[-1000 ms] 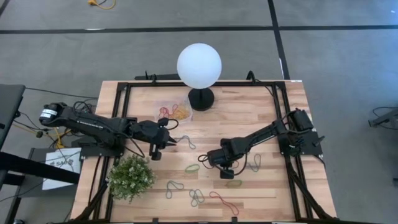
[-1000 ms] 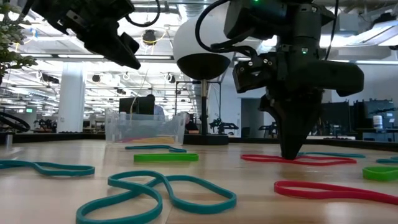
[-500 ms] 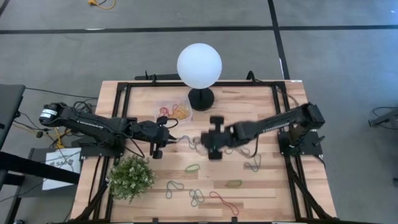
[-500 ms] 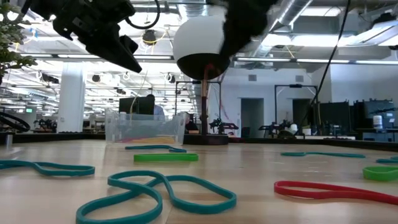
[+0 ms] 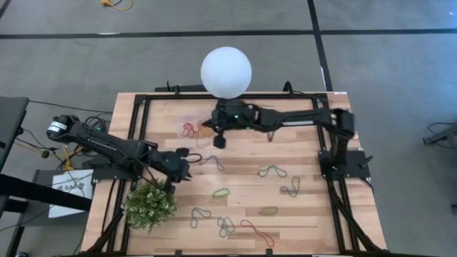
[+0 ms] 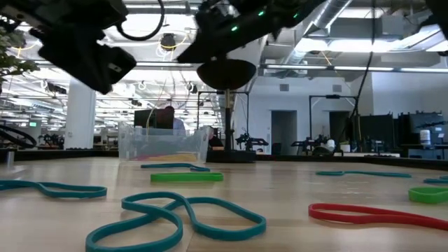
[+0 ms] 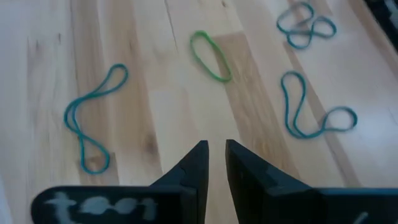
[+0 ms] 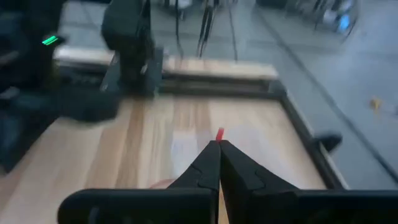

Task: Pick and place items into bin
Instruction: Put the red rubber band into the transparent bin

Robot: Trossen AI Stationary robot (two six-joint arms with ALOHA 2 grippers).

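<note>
A red band is pinched at the right jaws' tips, above the clear tub; other coloured bands lie scattered.

The right wrist view is smeared: only a red sliver shows at the closed tips, possibly a rubber band. In the high view the right arm hides the lamp's base, and the bin (clear plastic) is barely traceable.
</note>
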